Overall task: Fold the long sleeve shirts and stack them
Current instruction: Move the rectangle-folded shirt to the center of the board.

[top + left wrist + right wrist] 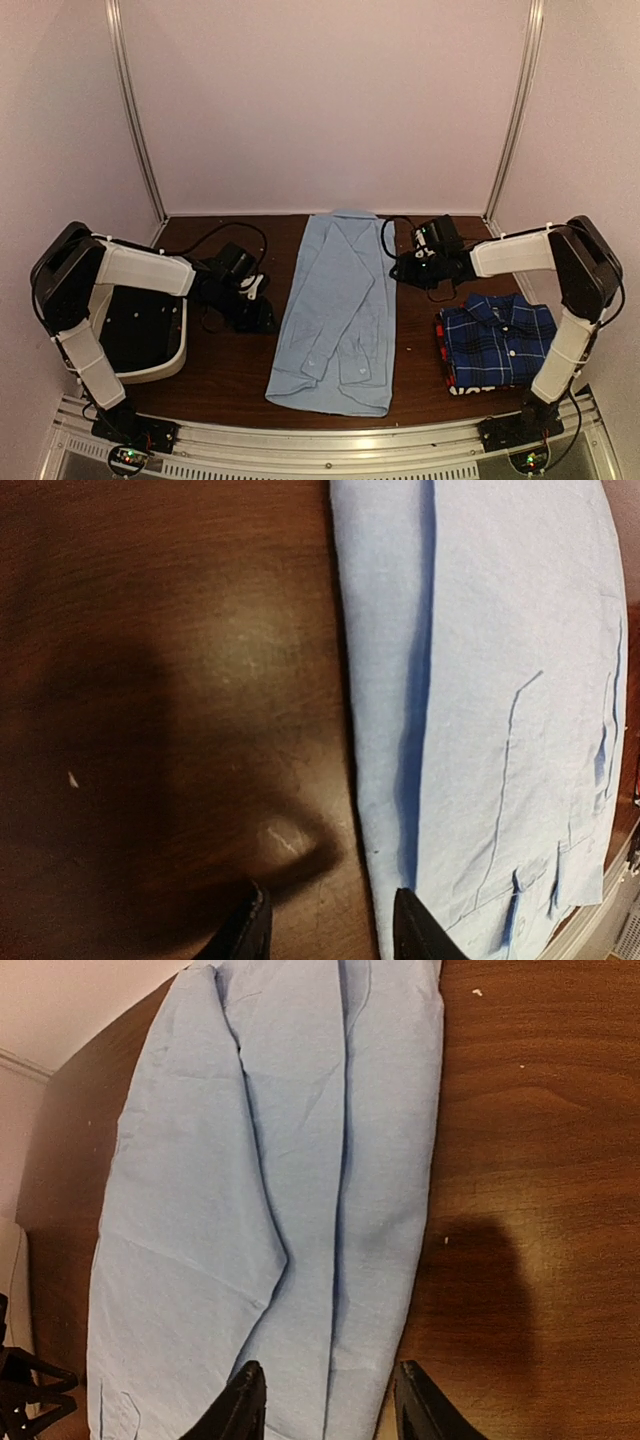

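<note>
A plain light blue long sleeve shirt (335, 310) lies in the middle of the table, folded into a long narrow strip with its collar at the far end. My left gripper (260, 316) hovers open at the shirt's left edge. In the left wrist view the left gripper (330, 930) straddles that edge of the blue shirt (500, 680), one fingertip (420, 930) over cloth, the other over wood. My right gripper (402, 268) is open over the right edge of the blue shirt (270, 1190), as the right gripper (330, 1405) shows in its wrist view. A folded plaid shirt (500, 340) rests on a red/black one (443, 352) at the right.
A white bin (165, 368) with black lining stands at the left, under the left arm. The dark wooden table (225, 375) is enclosed by pale walls at the back and sides. A metal rail runs along the near edge.
</note>
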